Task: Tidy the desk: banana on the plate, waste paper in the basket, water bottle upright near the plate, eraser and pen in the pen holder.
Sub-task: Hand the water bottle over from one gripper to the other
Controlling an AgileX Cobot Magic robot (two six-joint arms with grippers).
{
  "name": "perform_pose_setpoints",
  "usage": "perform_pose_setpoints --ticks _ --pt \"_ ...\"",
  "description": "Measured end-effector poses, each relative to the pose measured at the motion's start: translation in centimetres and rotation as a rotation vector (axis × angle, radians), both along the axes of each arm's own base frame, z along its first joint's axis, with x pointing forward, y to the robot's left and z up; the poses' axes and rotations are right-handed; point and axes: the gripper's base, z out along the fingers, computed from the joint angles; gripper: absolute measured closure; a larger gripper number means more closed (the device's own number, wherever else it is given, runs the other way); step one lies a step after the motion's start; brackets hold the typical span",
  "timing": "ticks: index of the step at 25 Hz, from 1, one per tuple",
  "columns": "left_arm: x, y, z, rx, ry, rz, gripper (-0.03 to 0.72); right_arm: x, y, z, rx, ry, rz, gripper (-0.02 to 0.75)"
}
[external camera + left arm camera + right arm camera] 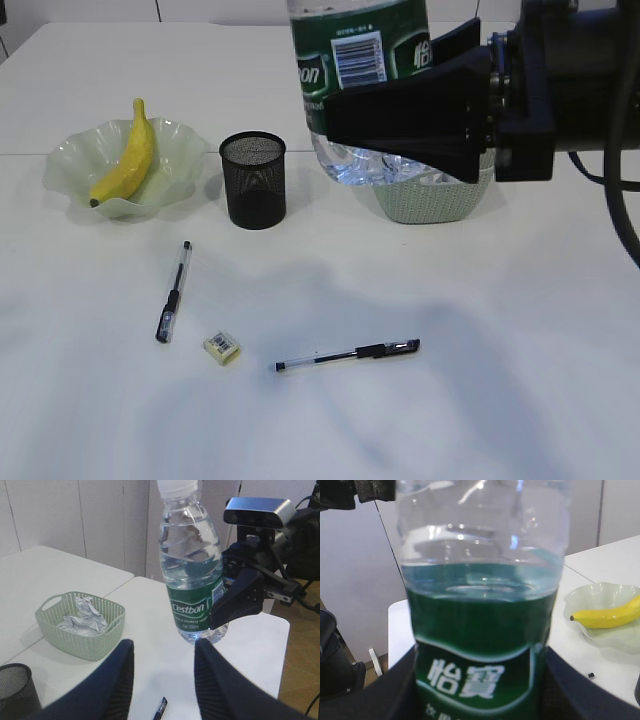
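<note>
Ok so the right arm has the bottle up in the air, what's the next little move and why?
Probably hold the water bottle still in the air while the left pincer opens and comes to take it. The right pincer holds it upright above the table, near the basket, while the banana is on the plate and paper is in the basket.

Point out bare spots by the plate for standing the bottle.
Free: behind the plate and mesh pen holder, and in front of the plate, above the left pen. Crowded: the gap between plate and holder, and around the eraser.
</note>
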Motion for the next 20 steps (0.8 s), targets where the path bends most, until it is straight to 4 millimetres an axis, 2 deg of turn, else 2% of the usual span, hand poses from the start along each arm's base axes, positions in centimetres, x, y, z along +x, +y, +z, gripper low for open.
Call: perform_pose_setpoints --ticks 4,10,13,16,18,20 --pt "0.6 -0.4 -0.1 0.0 -0.046 -0.042 0.402 0.0 0.0 0.0 0.0 0.0 0.0 0.345" --pt "2.0 0.0 0.0 -0.022 -0.064 0.059 0.398 0.0 0.0 0.0 0.001 0.0 0.002 0.345" --pt "2.2 0.0 0.0 -0.042 -0.051 0.058 0.313 0.0 0.0 0.0 0.0 -0.008 0.003 0.345" --pt "3.0 -0.1 -0.1 -0.101 -0.015 0.06 0.17 0.0 0.0 0.0 -0.005 -0.025 0.007 0.345" --pt "3.8 -0.2 -0.2 -0.161 0.012 0.062 0.129 0.0 0.0 0.0 -0.005 -0.029 0.009 0.345" --pt "4.6 -0.3 -0.5 -0.186 0.028 0.05 0.119 0.0 0.0 0.0 -0.007 -0.032 0.009 0.345"
